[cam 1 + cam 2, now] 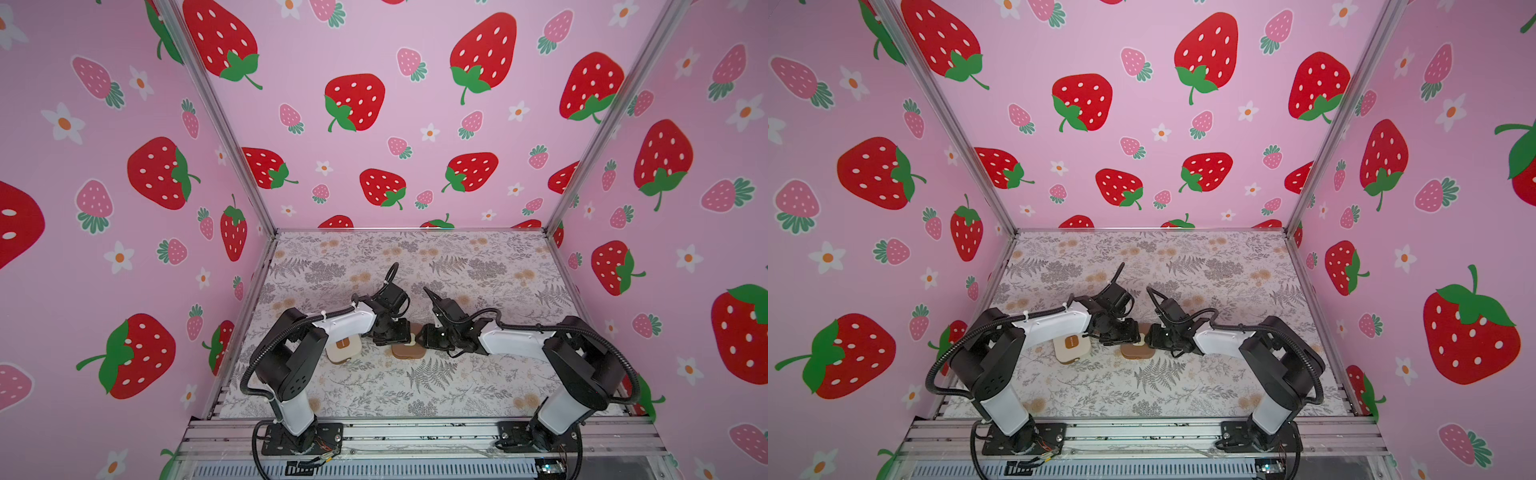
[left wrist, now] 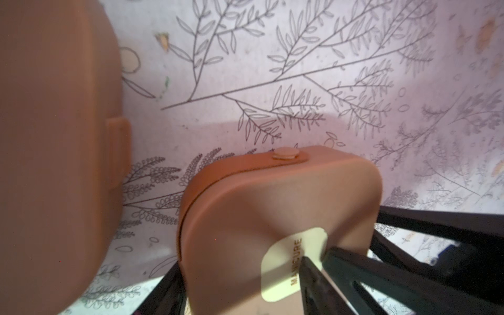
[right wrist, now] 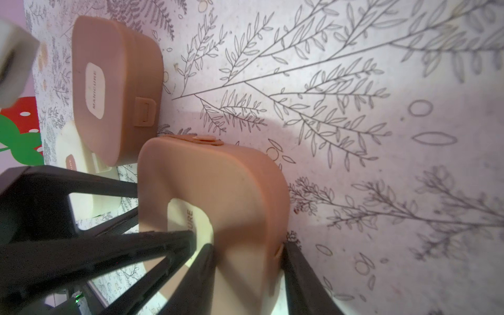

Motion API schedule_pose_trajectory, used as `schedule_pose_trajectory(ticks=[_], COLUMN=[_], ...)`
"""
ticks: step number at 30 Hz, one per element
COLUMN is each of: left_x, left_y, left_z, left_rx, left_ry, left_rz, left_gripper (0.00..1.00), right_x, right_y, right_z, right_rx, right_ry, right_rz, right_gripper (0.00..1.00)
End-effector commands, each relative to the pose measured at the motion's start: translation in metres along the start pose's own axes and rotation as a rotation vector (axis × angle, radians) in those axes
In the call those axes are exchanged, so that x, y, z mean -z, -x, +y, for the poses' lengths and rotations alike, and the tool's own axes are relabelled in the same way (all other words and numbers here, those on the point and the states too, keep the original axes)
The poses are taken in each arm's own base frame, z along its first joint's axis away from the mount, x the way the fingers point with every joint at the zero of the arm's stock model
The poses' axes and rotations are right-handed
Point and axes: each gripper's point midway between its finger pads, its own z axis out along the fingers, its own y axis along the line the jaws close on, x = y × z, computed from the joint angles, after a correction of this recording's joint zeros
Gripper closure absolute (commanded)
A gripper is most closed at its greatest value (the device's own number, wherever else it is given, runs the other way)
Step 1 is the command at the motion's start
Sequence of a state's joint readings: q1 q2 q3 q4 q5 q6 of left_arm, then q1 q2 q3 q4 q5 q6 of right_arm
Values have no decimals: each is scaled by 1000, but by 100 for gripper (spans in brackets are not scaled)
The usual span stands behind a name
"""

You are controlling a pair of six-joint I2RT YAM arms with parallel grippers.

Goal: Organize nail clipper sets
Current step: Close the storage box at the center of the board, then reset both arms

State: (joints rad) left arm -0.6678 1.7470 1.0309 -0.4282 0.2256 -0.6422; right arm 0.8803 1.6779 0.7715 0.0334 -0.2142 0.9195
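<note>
I see the cream case (image 1: 345,351) lying outside my left gripper (image 1: 392,332), well clear of its fingers. Those fingers stand wide and clamp the upright brown case (image 2: 272,207) by its edges. A second brown case (image 1: 409,353) lies just beside both fingertips. My right gripper (image 3: 246,246) straddles the upright case's faces; I cannot tell whether it pinches.

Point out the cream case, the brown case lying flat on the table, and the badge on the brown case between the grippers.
cream case (image 1: 1071,347): top view, lid.
flat brown case (image 3: 117,90): right wrist view, lid.
badge (image 2: 293,266): left wrist view, cream label.
</note>
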Motion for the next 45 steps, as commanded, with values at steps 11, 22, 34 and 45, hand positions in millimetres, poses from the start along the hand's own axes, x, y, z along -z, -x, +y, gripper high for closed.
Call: schedule_pose_trajectory(ticks=[11,22,34,45], left_x=[100,292,243,149], left_y=[69,127,103,126], left_z=[-19,65,223,256], left_rx=[-65,38,66,4], left_ry=[52,287,578,438], left_rz=[-285,-950,-1260,-1078], left_gripper=[24,21,24,26], right_x=[103,257,206,200], right_y=[34,144,144,166], right_z=[-52,-123,-227,-257], right_rx=[247,344,443,404], right_ry=[-267,-627,-903,-646], right_rz=[-36,-605,-702,-964], right_gripper=[36,22,1,1])
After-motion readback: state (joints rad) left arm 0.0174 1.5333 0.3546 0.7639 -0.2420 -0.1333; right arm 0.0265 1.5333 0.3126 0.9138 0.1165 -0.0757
